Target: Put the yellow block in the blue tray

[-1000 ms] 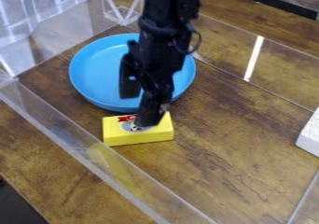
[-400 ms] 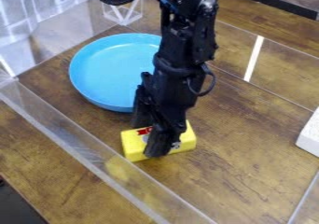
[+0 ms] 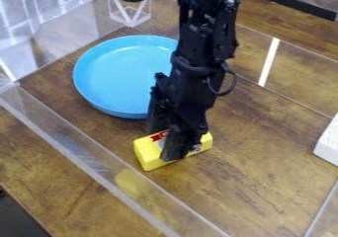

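The yellow block point(image 3: 154, 156) lies on the wooden table just in front of the blue tray point(image 3: 117, 76), with part of its red-and-white label showing. My black gripper point(image 3: 180, 144) comes straight down onto the block, its fingers closed against the block's sides and covering its right half. The block still rests on the table. The round tray holds nothing, and the arm hides its right rim.
A clear plastic barrier point(image 3: 79, 157) runs along the front left of the table, with another clear panel point(image 3: 40, 24) at the back left. A white object point(image 3: 327, 142) sits at the right edge. Bare wood lies to the right of the block.
The arm has shifted right and toward the front, and the block has slid and turned with it. The fingers have closed onto the block.
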Available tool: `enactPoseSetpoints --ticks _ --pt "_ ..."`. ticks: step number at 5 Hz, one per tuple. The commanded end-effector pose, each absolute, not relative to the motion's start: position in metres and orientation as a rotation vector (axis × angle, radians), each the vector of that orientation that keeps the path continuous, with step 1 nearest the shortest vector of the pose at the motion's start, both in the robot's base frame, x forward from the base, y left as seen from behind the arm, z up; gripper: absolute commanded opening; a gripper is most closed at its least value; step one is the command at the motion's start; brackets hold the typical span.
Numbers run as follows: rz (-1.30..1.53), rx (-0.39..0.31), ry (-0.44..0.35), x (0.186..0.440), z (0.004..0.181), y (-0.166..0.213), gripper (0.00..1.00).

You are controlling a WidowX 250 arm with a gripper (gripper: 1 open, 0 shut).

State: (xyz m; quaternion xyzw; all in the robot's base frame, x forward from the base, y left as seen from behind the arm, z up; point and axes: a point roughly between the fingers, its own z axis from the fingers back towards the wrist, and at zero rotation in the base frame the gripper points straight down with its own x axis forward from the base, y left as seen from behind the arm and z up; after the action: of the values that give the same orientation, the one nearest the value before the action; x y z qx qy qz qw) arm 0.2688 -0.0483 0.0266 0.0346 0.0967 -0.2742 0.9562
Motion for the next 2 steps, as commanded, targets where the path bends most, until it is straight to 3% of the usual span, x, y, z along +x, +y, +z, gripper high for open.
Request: enactPoseSetpoints --ticks 1,2 --pt "-0.571 0.074 0.160 0.279 0.031 -0.049 0.00" --pt "-0.555 0.071 0.175 0.276 0.036 -0.037 0.00"
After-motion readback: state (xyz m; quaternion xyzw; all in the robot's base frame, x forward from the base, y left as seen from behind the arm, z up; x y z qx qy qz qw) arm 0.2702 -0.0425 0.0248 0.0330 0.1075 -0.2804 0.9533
